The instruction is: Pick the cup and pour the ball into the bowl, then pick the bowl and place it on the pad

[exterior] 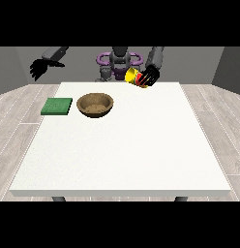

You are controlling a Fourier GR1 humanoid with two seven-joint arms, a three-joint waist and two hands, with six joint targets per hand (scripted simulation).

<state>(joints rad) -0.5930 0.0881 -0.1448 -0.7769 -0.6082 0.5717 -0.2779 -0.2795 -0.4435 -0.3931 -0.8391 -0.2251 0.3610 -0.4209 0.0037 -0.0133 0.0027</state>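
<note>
A yellow cup [133, 75] with red markings hangs tilted on its side above the table's far edge, its mouth turned to the view's left. The hand at the view's right [149, 77] is shut on it, black fingers wrapped round its body. I cannot see the ball. A brown wooden bowl [95, 104] stands on the table to the left of and nearer the camera than the cup. A green square pad [57, 106] lies flat left of the bowl. The hand at the view's left [39, 68] is raised off the table's far left corner, fingers spread and holding nothing.
The white table [127, 155] stretches wide toward the camera. Its far edge runs just below the robot's torso [119, 63]. Grey floor planks surround it.
</note>
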